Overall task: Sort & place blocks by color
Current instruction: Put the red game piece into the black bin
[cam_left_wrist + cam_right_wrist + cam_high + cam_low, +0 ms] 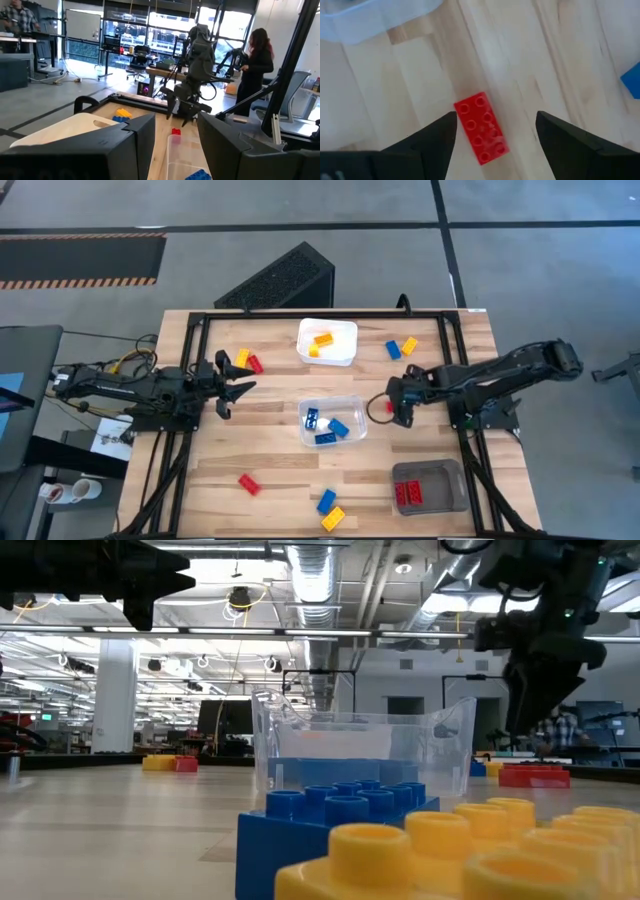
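Observation:
My right gripper (496,119) is open and points down at the table just right of the clear tray (346,402). Its fingers stand on either side of a red block (481,127) that lies flat on the wood, without touching it. In the high view this gripper (397,402) hangs over that block (378,407). My left gripper (236,384) is open and held level near the table's left edge, beside a yellow block (241,358) and a red block (255,364). The clear tray holds blue blocks (326,426).
A white tray (327,328) at the far side holds yellow blocks. A grey tray (445,472) at the near right holds red blocks. Loose blocks lie far right (400,348), near left (248,483) and at the near edge (328,508). A person (257,65) stands beyond the table.

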### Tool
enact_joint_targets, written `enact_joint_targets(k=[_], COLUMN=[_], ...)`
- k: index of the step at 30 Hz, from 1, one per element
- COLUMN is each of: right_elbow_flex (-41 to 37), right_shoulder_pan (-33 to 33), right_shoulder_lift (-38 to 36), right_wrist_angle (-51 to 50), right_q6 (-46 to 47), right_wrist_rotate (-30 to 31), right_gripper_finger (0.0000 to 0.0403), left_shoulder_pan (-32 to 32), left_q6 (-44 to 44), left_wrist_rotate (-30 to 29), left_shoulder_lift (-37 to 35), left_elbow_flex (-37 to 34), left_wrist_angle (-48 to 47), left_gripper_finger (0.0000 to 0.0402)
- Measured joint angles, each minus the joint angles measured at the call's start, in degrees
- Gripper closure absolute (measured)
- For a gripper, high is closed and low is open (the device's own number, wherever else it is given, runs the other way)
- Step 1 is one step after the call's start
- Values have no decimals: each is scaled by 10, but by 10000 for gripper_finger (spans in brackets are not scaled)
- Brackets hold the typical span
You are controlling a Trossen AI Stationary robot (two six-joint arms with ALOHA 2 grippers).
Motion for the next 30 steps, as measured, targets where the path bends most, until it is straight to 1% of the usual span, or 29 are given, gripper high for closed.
enact_joint_targets(k=[5, 11, 19, 25, 30], right_elbow_flex=[0, -5, -78, -108, -123], right_shoulder_pan=[-28, -21, -1, -1, -1], right_shoulder_lift=[0, 0, 1, 1, 1], right_wrist_angle=[0, 2, 72, 106, 109], right_q6=[-26, -49, -35, -35, -33], right_wrist_rotate=[-24, -27, -33, -32, -26], right_gripper_finger=[110, 111, 111, 111, 113], left_shoulder_pan=[0, 0, 0, 0, 0], left_q6=[0, 5, 5, 5, 5], left_wrist_rotate=[0, 0, 0, 0, 0], left_shoulder_lift=[16, 32, 32, 32, 32], left_elbow_flex=[0, 0, 0, 0, 0], left_wrist_angle=[0, 8, 11, 11, 11], left_gripper_finger=[267, 267, 267, 267, 267])
